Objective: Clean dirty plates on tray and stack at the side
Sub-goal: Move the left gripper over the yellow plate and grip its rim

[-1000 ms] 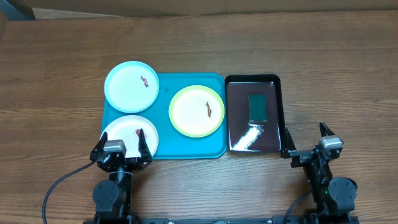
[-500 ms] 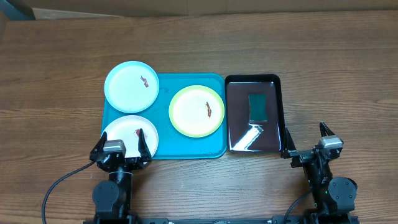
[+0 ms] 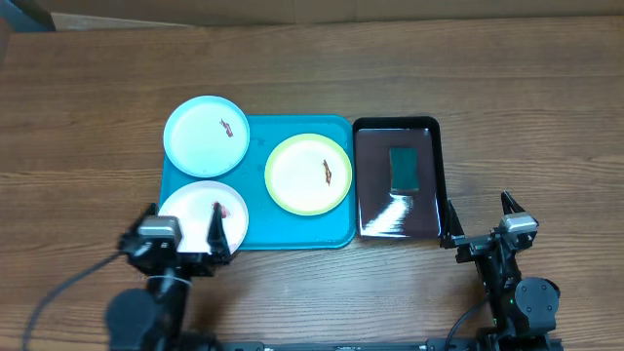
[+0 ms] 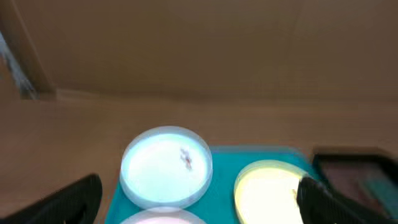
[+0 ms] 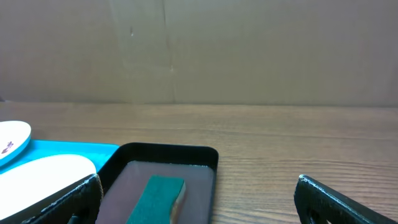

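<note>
The turquoise tray [image 3: 292, 230] carries three plates, each with a small red smear. The pale blue plate [image 3: 206, 136] overhangs its far left corner, the yellow-green rimmed plate [image 3: 308, 174] lies on the right side, and the plain white plate [image 3: 195, 207] sits at the near left. My left gripper [image 3: 182, 218] hovers open over the white plate's near edge, with nothing between its fingers. The left wrist view shows the pale blue plate [image 4: 165, 165], the rimmed plate [image 4: 267, 193] and a sliver of the white plate [image 4: 163, 218]. My right gripper [image 3: 478, 214] hovers open over the bare wood right of the trays.
A glossy black tray [image 3: 434, 175] with a green sponge [image 3: 404, 168] touches the turquoise tray's right side; the right wrist view shows the sponge [image 5: 158, 196] ahead of the open right gripper [image 5: 199, 186]. Brown wood tabletop [image 3: 88, 175] surrounds both trays.
The left arm has shifted to the left and looks blurred from motion; its fingers stay open. The plates, the trays and the right arm have not moved.
</note>
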`<state>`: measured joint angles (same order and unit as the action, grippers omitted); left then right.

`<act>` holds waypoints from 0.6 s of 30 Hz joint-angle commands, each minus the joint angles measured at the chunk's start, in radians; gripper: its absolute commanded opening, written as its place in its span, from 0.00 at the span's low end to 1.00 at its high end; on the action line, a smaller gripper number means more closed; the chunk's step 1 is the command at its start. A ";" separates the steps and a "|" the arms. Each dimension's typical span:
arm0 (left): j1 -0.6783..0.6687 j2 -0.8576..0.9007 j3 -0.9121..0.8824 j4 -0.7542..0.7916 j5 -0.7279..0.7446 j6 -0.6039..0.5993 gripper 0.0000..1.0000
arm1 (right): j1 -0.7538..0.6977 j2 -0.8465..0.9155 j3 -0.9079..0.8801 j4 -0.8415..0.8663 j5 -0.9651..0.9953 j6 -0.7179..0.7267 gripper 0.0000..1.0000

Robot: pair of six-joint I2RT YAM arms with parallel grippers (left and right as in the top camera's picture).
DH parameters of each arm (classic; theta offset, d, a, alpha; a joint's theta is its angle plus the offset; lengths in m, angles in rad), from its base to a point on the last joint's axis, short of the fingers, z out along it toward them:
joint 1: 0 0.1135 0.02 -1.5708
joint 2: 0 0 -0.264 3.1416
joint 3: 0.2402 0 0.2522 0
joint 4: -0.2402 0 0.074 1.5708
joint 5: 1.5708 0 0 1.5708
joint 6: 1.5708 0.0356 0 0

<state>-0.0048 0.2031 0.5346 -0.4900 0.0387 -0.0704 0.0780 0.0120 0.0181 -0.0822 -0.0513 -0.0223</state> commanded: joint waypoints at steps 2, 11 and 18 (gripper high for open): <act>0.005 0.394 0.507 -0.362 0.063 0.049 1.00 | -0.006 -0.009 -0.010 0.001 0.006 0.008 1.00; 0.005 0.999 1.173 -0.890 0.156 0.047 1.00 | -0.006 -0.009 -0.010 0.001 0.006 0.008 1.00; 0.005 1.199 1.206 -0.958 0.242 0.017 0.96 | -0.006 -0.009 -0.010 0.001 0.006 0.008 1.00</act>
<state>-0.0048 1.3464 1.7157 -1.4322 0.2272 -0.0456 0.0784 0.0109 0.0181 -0.0841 -0.0513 -0.0212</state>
